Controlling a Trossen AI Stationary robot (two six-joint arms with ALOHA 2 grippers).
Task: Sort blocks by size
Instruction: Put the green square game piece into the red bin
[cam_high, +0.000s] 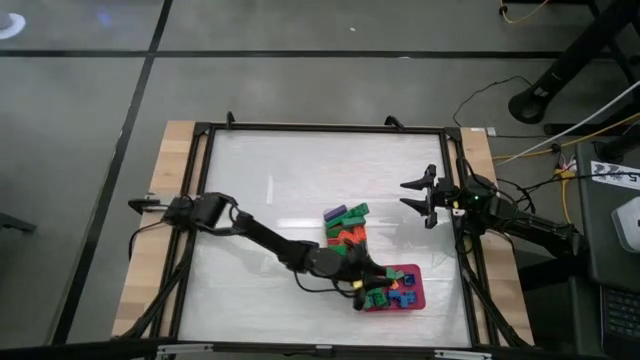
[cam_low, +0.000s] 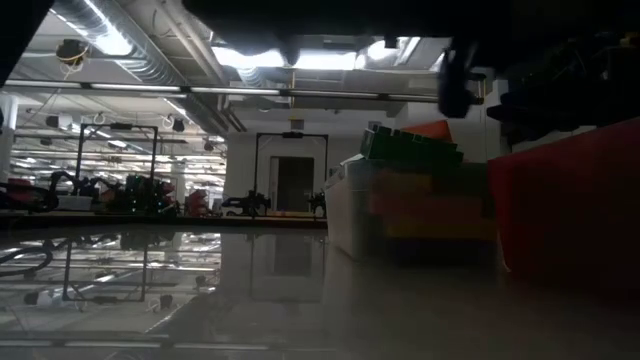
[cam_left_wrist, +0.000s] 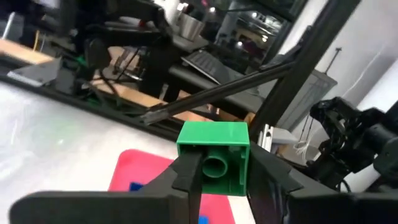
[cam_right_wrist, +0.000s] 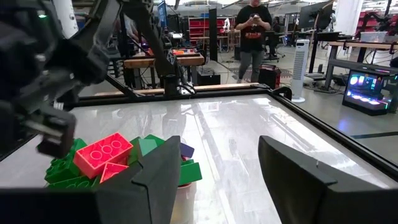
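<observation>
My left gripper (cam_high: 368, 283) hangs over the red tray (cam_high: 414, 272) at the table's near right and is shut on a short green square block (cam_left_wrist: 214, 144). The tray holds several small blocks, blue and green (cam_high: 392, 296). Beyond it stands the clear tub (cam_high: 345, 228), heaped with green, red, orange and purple blocks (cam_right_wrist: 102, 155). My right gripper (cam_high: 407, 195) waits open and empty by the table's right edge, level with the tub; its fingers frame the right wrist view (cam_right_wrist: 217, 168). My left gripper pinches the green block by one side between its two fingers (cam_left_wrist: 188, 171). The block's hollow underside with its round tube faces the wrist camera. It is lifted clear above the red tray (cam_left_wrist: 140, 171).
A black frame (cam_high: 330, 127) borders the white table top. The table's left and far parts lie bare (cam_high: 270, 170). In the low view the tub (cam_low: 400, 200) and the tray's wall (cam_low: 570, 210) stand close at the right. A person (cam_right_wrist: 252, 37) stands in the room beyond the table.
</observation>
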